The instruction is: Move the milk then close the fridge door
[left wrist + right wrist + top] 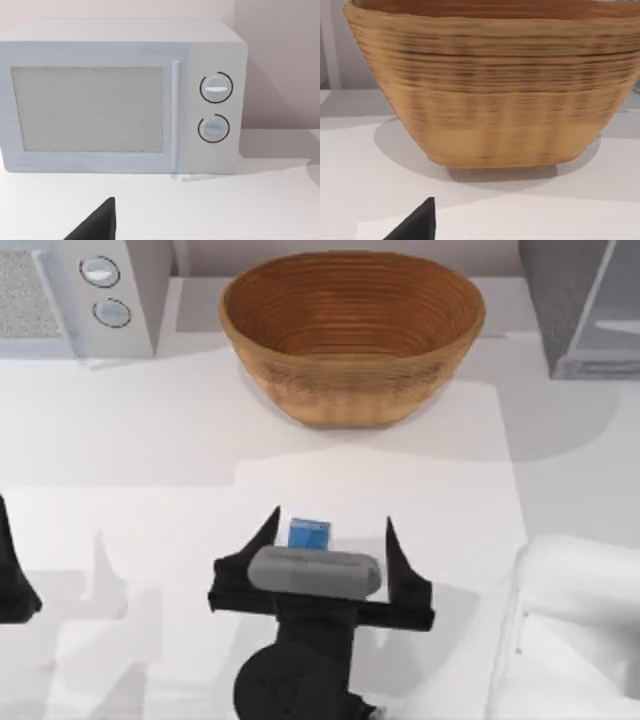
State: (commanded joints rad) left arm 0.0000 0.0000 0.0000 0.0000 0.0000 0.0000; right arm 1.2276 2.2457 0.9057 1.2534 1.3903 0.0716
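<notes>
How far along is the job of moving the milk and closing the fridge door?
Nothing looks done. In hand: the right tool sits open astride the milk on the table. Still to do: grip and move it, then shut the fridge door, standing open at far right. The left tool idles at the left edge.

— How is the light on your end?

— I see bright, even light on the white table point(130, 440). The woven basket point(352, 330) casts a soft grey shadow around its base, and my right arm's shadow falls pale beside it.

— Any glare or blur?

— The fridge door point(615, 310) has a faint sheen. Edges look slightly soft.
</notes>
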